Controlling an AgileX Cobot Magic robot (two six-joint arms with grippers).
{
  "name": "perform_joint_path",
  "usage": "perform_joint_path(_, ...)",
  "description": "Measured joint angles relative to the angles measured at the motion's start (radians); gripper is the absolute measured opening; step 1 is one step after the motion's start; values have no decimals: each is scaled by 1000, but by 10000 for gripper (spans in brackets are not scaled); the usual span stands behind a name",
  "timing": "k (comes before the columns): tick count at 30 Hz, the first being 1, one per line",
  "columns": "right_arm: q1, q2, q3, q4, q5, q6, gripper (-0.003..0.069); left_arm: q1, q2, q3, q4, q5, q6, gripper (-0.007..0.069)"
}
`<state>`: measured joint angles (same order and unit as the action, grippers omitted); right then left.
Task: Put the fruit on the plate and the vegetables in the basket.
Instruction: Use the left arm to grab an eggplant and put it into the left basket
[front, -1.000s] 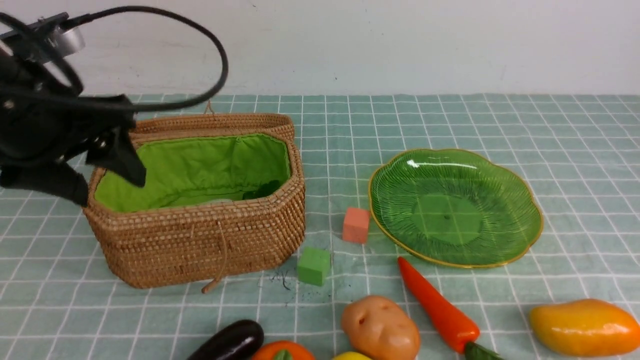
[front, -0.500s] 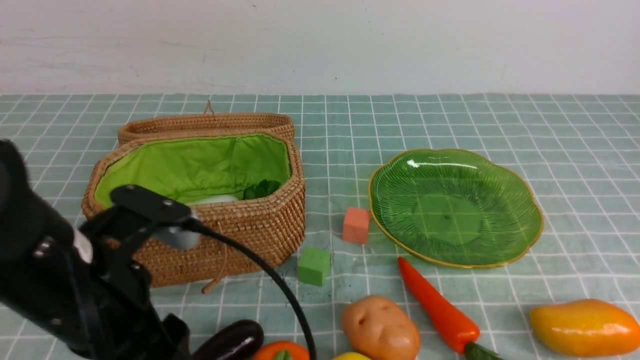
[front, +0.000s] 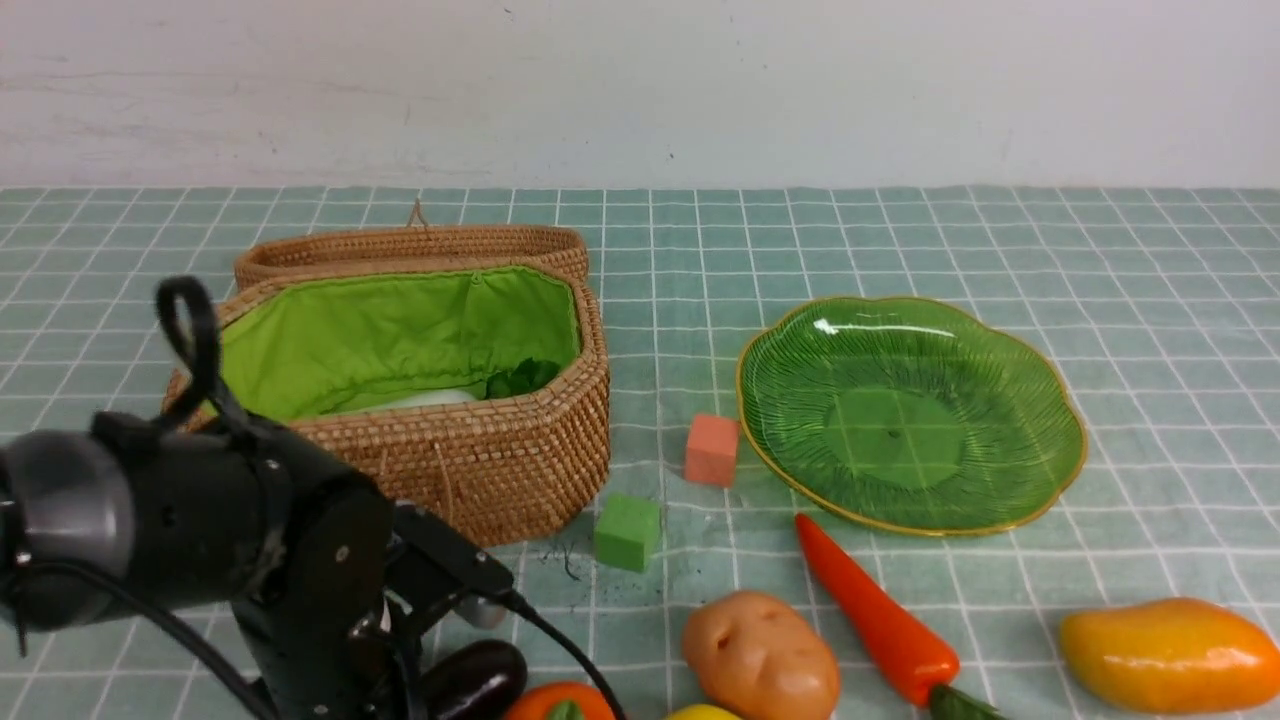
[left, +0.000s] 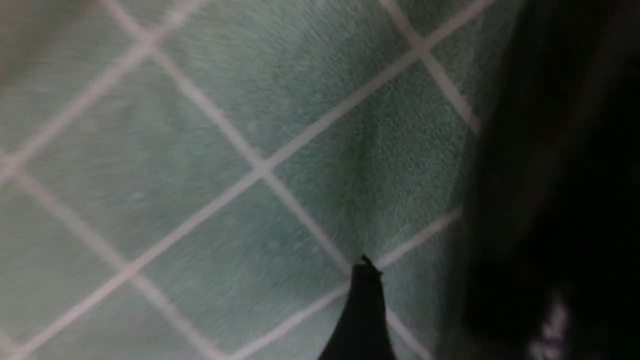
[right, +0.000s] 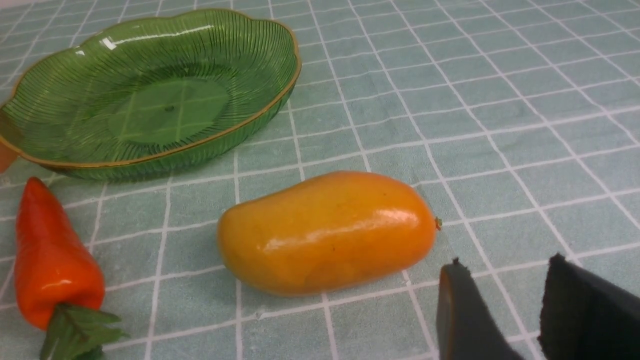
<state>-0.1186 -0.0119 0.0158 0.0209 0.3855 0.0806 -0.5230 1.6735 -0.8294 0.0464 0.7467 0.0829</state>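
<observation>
Down at the near left edge, the left arm (front: 300, 560) sits low over the cloth (front: 1000, 250), and the eggplant (front: 478, 678) is just beside it on the robot's right, half hidden behind the wrist. That's the relation that matters. The eggplant lies on a diagonal, near-left to far-right, with its rounded end pointing toward the potato (front: 762, 655).

The left wrist view is blurry. The left gripper (left: 420, 300) looks spread wide with only cloth between the fingers, so nothing's held. The dark blur at one side could be the other finger or the eggplant, can't tell which. Best guess is the fingers need to shift right and straddle the eggplant across its narrow width, not along it.

Over on the other side, the right gripper (right: 505, 280) is parted and empty, with the mango (right: 325, 232) right next to its fingertips, lying broadside. The carrot (front: 880, 620) is nearby, tip aimed at the plate (front: 1050, 400).

Farther back, the basket (front: 480, 470) stands open right behind the left arm with the radish (front: 430, 398) inside. So the left arm is clearly the nearer one for the eggplant, and it's a short hop. No fruit on the plate yet.
</observation>
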Motion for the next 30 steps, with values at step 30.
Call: perform_joint_path(30,0,0,0,0,0,0,244,-1,-143,-296,1213,-174,-530,321)
